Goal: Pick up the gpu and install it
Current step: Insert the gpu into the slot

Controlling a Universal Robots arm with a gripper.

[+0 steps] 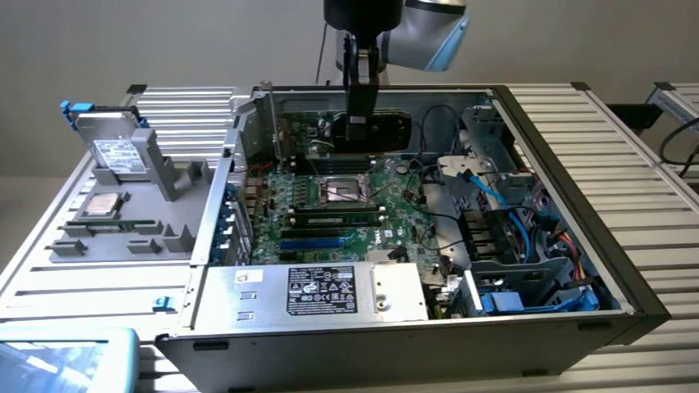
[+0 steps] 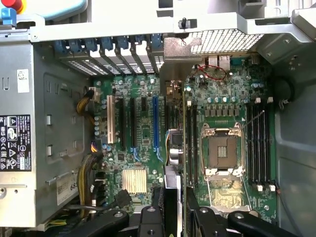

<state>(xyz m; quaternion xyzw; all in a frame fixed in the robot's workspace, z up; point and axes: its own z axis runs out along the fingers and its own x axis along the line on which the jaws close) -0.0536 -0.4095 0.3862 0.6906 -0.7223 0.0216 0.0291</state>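
A slatted metal surface (image 1: 611, 147) carries an open black tower computer case (image 1: 437, 352) lying on its side. A large green motherboard (image 1: 327, 221) (image 2: 143, 148) lines the floor of the case. A silver power supply box with a black label (image 1: 251, 295) (image 2: 44, 123) sits at the case's near end in the exterior view. The thin gpu (image 1: 382, 133) (image 2: 174, 163), a flat card with a dark face, is held upright inside the case over the motherboard, between the processor socket and the row of expansion slots. It is not seated in a slot. The black end effector (image 1: 361, 119) (image 2: 174, 202) reaches down from above, clamped narrow on the gpu's upper edge.
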